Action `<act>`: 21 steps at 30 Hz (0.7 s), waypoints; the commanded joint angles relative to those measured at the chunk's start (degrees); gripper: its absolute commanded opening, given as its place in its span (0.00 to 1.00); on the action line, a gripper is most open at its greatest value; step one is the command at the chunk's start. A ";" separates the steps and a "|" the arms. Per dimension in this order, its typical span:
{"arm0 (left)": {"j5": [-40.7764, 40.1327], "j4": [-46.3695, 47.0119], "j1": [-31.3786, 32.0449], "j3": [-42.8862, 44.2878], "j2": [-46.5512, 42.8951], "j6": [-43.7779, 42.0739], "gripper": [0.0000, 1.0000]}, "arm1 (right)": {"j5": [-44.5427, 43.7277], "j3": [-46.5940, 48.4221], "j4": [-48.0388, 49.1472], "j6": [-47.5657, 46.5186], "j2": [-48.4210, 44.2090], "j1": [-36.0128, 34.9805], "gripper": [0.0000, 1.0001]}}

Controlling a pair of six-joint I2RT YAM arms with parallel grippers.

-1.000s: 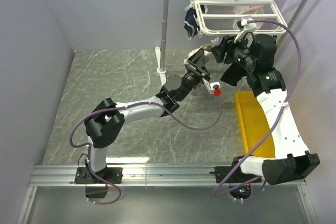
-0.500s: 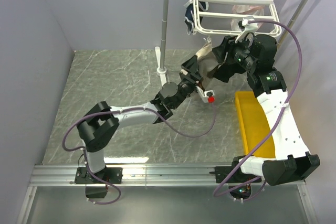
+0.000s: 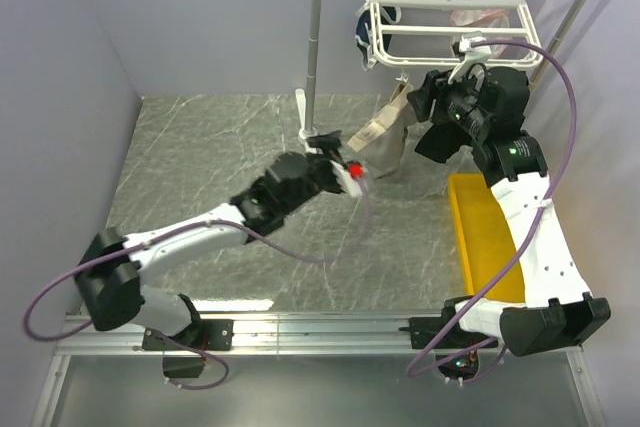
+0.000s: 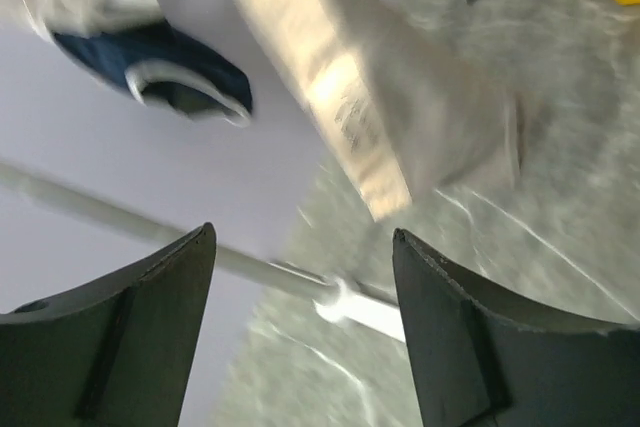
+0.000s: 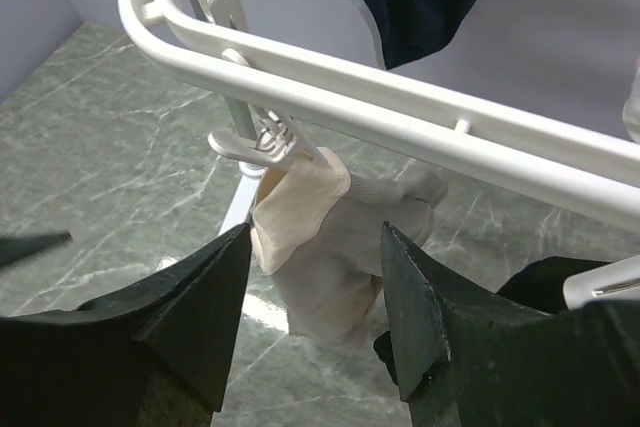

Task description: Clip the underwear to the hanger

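The taupe underwear (image 3: 385, 137) with its beige waistband hangs from a clip (image 5: 265, 142) on the near edge of the white hanger (image 3: 440, 7). In the right wrist view the underwear (image 5: 345, 247) dangles below the hanger's bar (image 5: 400, 107). My right gripper (image 5: 315, 232) is open, close in front of the underwear and not touching it; it shows in the top view (image 3: 418, 102) just right of the fabric. My left gripper (image 3: 328, 144) is open and empty, to the left of the underwear. In the left wrist view (image 4: 305, 247) the underwear (image 4: 400, 87) is blurred ahead of it.
Navy blue briefs (image 3: 368, 32) hang from the hanger's left side. A black garment (image 5: 540, 292) hangs by my right gripper. The grey pole stand (image 3: 313, 47) rises just left of the hanger, its base (image 4: 365, 309) ahead of my left gripper. A yellow bin (image 3: 485, 237) sits at the right.
My left gripper has let go of the underwear and pulled back down-left. The underwear now hangs by the clip. The right arm has barely moved.
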State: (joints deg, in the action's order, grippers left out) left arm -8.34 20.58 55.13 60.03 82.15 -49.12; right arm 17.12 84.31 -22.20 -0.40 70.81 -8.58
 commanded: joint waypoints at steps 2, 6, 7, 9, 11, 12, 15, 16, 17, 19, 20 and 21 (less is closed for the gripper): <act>19.81 -17.49 -10.38 2.20 -7.87 25.69 0.77 | 1.06 -0.11 0.57 -3.11 -3.21 0.58 0.62; 37.04 -17.77 -17.42 -1.49 -11.57 33.47 0.80 | 3.35 -1.43 0.75 -2.94 -5.49 0.67 0.64; 38.12 -16.29 -18.56 -3.32 -12.62 34.52 0.82 | 3.96 -1.78 0.84 -2.94 -6.11 0.67 0.64; 39.18 -14.26 -19.10 -5.00 -13.59 38.21 0.83 | 5.90 -2.66 0.84 -2.76 -7.95 0.58 0.66; 40.15 -12.06 -19.27 -6.33 -14.12 41.19 0.83 | 7.82 -3.19 0.05 -2.93 -9.28 0.58 0.67; 40.15 -11.18 -19.54 -6.68 -14.03 42.34 0.83 | 8.18 -3.80 -0.13 -3.11 -10.67 0.67 0.67; 39.37 -7.93 -20.06 -5.37 -13.34 46.92 0.83 | 9.24 -5.12 -1.00 -3.55 -13.92 0.58 0.68; 39.19 -7.49 -20.07 -4.93 -13.16 47.45 0.83 | 9.50 -5.47 -1.18 -3.72 -14.64 0.67 0.68; 38.67 -5.92 -20.15 -4.49 -12.98 47.89 0.83 | 9.59 -5.82 -1.18 -3.81 -15.60 0.58 0.68; 37.61 -4.15 -20.15 -3.17 -11.84 48.42 0.83 | 9.33 -6.27 -1.01 -3.81 -17.45 0.67 0.68; 36.30 -3.19 -20.07 -2.47 -11.31 48.77 0.83 | 9.24 -5.92 -1.18 -3.81 -17.72 0.58 0.68; 35.59 -2.04 -20.07 -1.59 -10.09 50.95 0.83 | 8.81 -4.87 -1.44 -3.90 -17.89 0.67 0.68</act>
State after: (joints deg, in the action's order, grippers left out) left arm 28.03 11.53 35.18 54.46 70.26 -3.55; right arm 25.32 78.32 -24.05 -3.51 54.37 -8.32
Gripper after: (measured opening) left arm 0.831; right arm 0.680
